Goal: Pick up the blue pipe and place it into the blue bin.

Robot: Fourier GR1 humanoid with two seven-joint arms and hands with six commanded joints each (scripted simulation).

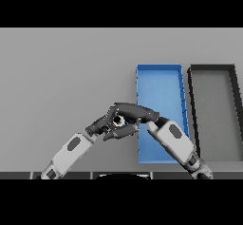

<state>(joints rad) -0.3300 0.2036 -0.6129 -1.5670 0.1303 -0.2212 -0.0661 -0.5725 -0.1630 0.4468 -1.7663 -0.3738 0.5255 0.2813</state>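
Note:
Only a small end of the blue pipe (118,120) shows, just left of the blue bin (159,84), at the height of its near half. My right hand (134,112) reaches in from the lower right across the bin's left wall. Its fingers curl over the pipe and its thumb sits underneath, so most of the pipe is hidden. My left hand (98,126) lies close beside the pipe on its left, with relaxed fingers. I cannot tell whether it touches the pipe.
A dark grey bin (192,106) stands right of the blue bin, nearly touching it. My right forearm (173,140) covers the blue bin's near part. Grey table (61,72) stretches to the left and back.

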